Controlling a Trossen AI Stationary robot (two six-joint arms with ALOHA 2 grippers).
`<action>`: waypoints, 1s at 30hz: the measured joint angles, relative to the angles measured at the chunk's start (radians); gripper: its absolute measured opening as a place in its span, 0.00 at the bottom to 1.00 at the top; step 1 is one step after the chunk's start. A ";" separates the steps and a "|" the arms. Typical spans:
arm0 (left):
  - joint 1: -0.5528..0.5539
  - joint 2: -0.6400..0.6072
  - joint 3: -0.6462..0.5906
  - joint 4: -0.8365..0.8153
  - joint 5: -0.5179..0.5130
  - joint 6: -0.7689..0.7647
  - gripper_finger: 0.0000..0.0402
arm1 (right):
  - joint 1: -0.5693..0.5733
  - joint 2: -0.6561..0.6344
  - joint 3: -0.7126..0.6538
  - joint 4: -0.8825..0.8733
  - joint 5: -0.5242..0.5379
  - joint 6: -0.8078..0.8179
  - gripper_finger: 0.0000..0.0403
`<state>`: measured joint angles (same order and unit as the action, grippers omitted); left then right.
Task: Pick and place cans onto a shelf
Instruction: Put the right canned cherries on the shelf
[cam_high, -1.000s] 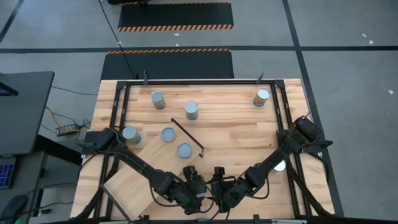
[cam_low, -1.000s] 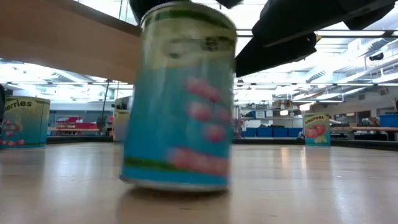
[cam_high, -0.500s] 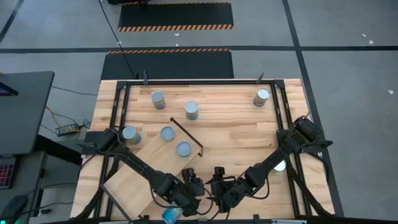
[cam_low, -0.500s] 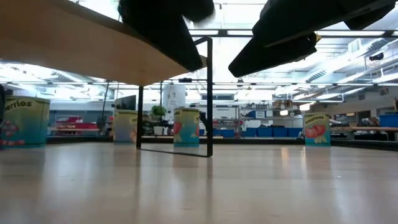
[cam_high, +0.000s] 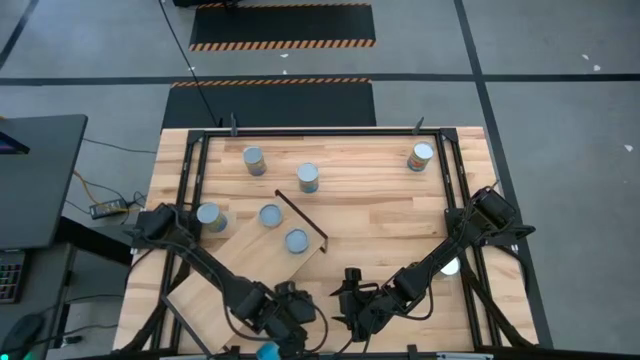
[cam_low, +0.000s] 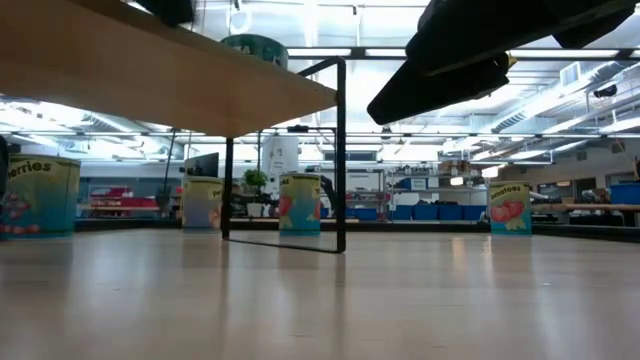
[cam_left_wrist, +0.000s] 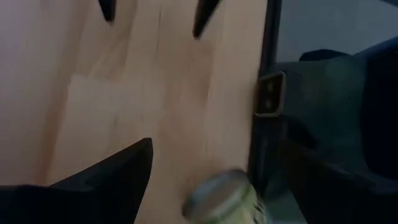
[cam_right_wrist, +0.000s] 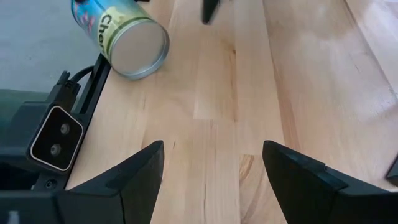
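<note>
Can (cam_right_wrist: 122, 38) on its side ahead of my right gripper (cam_right_wrist: 211, 163), jaws wide and empty, my left gripper (cam_high: 285, 318) wide too.

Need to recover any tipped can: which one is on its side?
The can at the table's near edge, beside the left gripper; it lies on its side, partly over the edge. The others stand upright.

Shiny metal-topped cans (cam_high: 307, 176) with glossy printed labels, pale smooth plywood shelf (cam_high: 225, 277), matt black frame.
</note>
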<state>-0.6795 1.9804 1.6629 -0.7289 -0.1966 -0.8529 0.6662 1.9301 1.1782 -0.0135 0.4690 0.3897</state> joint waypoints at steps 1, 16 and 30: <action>-0.007 0.000 0.016 -0.021 0.008 -0.022 0.87 | 0.000 0.000 0.000 0.000 0.000 0.000 0.69; -0.135 0.030 0.158 -0.106 0.025 -0.426 0.87 | 0.034 0.000 0.000 0.002 0.009 0.060 0.69; -0.145 0.110 0.158 -0.160 -0.008 -0.500 0.87 | 0.058 0.000 0.000 0.030 0.038 0.089 0.69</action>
<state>-0.8245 2.0902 1.8206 -0.8887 -0.2047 -1.3527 0.7246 1.9301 1.1782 0.0162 0.5068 0.4789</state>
